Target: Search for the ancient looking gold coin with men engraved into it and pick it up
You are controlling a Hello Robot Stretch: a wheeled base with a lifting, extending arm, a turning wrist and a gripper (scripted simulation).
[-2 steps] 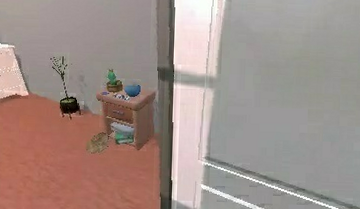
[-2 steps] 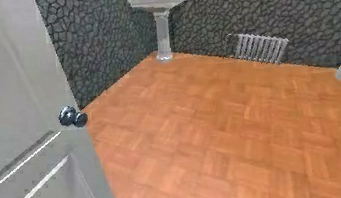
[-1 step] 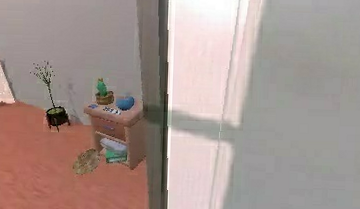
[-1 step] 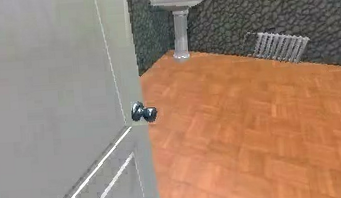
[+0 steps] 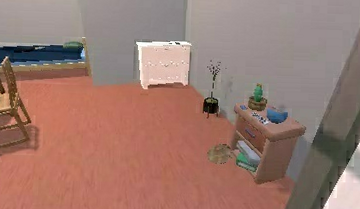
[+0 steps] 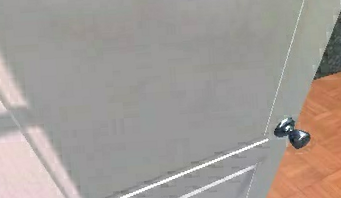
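A small wooden nightstand [image 5: 266,139] stands against the wall at the forward view's right. On its top sit a blue bowl-like thing [image 5: 278,114], a green upright thing [image 5: 257,94] and a small dark patterned thing [image 5: 259,117]. Books or folded items fill its lower shelf [image 5: 248,156]. A small tan thing [image 5: 220,153] lies on the floor beside it. No shape here reads as a coin.
A white dresser [image 5: 163,63] stands against the far wall, with a black pot of bare twigs [image 5: 211,99] to its right. A bed with blue bedding [image 5: 35,55] and a wooden chair [image 5: 5,104] are at the left. A grey door [image 6: 148,89] with a dark knob [image 6: 293,133] stands close.
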